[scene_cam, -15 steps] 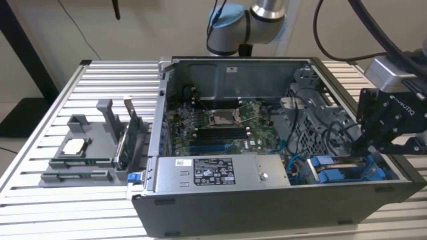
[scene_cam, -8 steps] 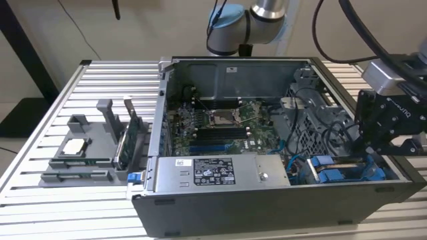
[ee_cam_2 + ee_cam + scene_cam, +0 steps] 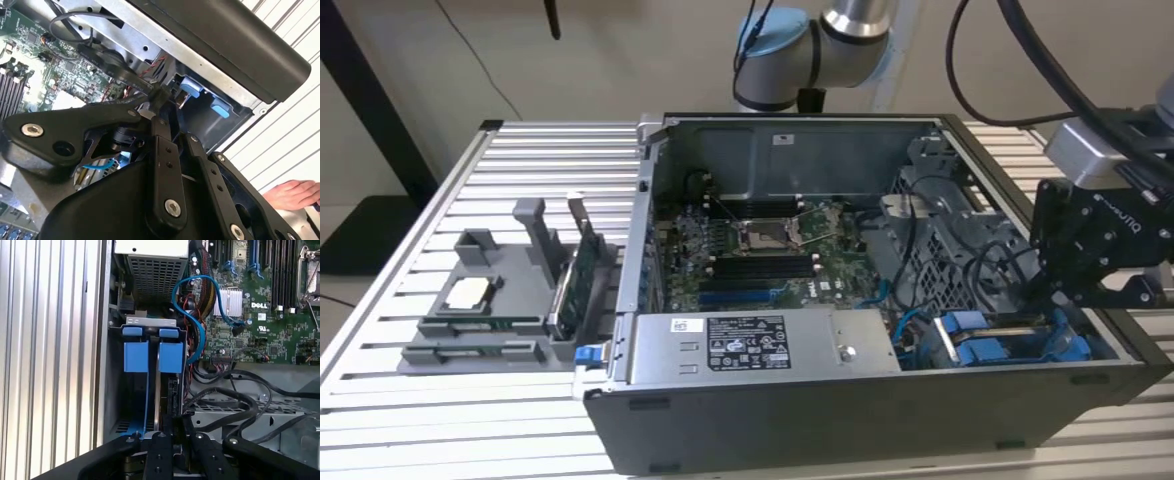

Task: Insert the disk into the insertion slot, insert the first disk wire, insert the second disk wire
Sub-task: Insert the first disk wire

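My black gripper point(image 3: 1051, 298) reaches down into the open computer case at the exterior view's right, over the insertion slot point(image 3: 1014, 345). In the first wrist view the slot point(image 3: 117, 390) is a dark metal bay holding two blue carrier frames side by side. The disk point(image 3: 171, 357) stands edge-on in it, so its silver face is hidden. In the second wrist view the fingertips point(image 3: 152, 100) meet on the end of a black disk wire point(image 3: 115, 62) that runs off toward the motherboard. The gripper point(image 3: 172, 427) sits close over the bay's near end.
A silver labelled power-supply box point(image 3: 747, 345) lies beside the bay. The motherboard point(image 3: 761, 250) fills the case floor, with blue point(image 3: 192, 315) and black cables point(image 3: 240, 405) looping near the bay. A green card point(image 3: 574, 280) stands in a grey holder outside the case. A person's hand point(image 3: 295, 192) rests outside it.
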Motion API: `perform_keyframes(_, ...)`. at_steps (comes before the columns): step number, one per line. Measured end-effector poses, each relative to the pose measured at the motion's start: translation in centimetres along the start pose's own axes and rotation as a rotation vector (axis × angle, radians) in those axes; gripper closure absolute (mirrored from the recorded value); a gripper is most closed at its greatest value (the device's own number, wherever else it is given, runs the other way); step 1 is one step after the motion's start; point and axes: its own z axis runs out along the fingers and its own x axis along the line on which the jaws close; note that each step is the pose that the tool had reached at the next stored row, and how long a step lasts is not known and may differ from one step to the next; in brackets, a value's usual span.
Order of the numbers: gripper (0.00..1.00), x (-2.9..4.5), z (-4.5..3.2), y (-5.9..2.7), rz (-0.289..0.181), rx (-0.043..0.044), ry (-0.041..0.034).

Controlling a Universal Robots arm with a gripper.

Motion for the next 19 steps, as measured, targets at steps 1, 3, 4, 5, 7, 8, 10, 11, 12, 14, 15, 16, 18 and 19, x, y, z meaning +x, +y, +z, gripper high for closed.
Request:
perform_keyframes(1,0.81,0.0,0.04,0.0,0.001,0.0,-0.0002)
perform_keyframes(3,0.81,0.01,0.15,-0.02,0.006,0.0002,-0.0005)
perform_keyframes(4,0.81,0.01,0.28,-0.03,0.01,0.0004,-0.0009)
perform_keyframes(5,0.81,0.02,0.34,-0.04,0.013,0.0006,-0.0011)
perform_keyframes(7,0.81,0.02,0.43,-0.04,0.018,0.0008,-0.0012)
perform_keyframes(8,0.81,0.02,0.46,-0.05,0.02,0.0009,-0.0013)
perform_keyframes(10,0.81,0.03,0.52,-0.05,0.022,0.001,-0.0017)
perform_keyframes(11,0.81,0.03,0.54,-0.05,0.024,0.001,-0.0017)
perform_keyframes(12,0.81,0.03,0.57,-0.05,0.025,0.0011,-0.0018)
perform_keyframes(14,0.81,0.03,0.67,-0.06,0.027,0.0012,-0.002)
perform_keyframes(15,0.81,0.04,0.77,-0.06,0.028,0.0012,-0.0023)
perform_keyframes(16,0.81,0.04,0.87,-0.07,0.029,0.0013,-0.0023)
perform_keyframes(18,0.81,0.05,1.0,-0.08,0.03,0.0014,-0.0017)
perform_keyframes(19,0.81,0.05,1.07,-0.08,0.03,0.0014,-0.0013)
